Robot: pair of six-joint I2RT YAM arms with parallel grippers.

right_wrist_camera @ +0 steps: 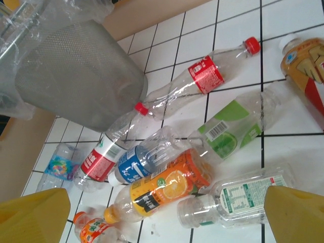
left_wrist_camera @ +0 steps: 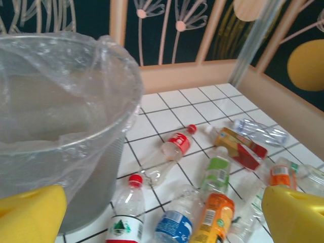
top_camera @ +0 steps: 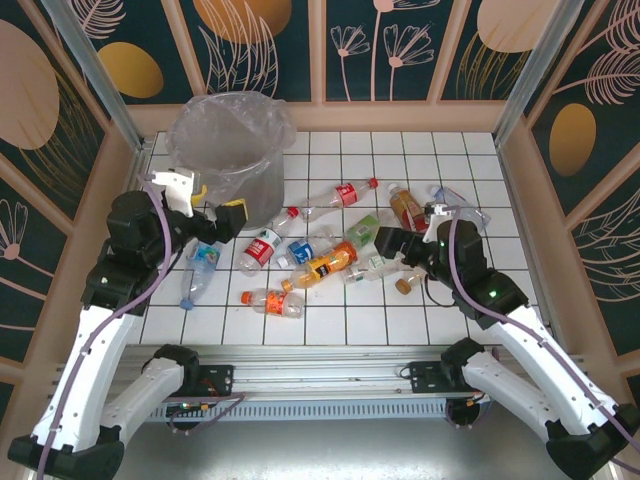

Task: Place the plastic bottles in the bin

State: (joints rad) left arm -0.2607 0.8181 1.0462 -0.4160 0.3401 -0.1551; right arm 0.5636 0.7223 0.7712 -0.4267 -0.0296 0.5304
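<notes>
Top external view: the plastic bottles (top_camera: 345,193) lie on their sides on the white tiled table (top_camera: 470,160), all outside the bin (top_camera: 255,190), mostly to its right and in front of it. Noted in the pile: an orange juice bottle (top_camera: 325,265), a blue-label bottle (top_camera: 305,250), a green-label bottle (top_camera: 362,232), and a small orange bottle (top_camera: 272,300) nearest the arms. The bin stands upright at far left, lined with a crinkled clear bag (top_camera: 215,115). The left gripper (top_camera: 217,200) sits just beside the bin's near wall, jaws spread wide and empty. The right gripper (top_camera: 385,248) is at the pile's right edge, jaws likewise released and grasping nothing.
</notes>
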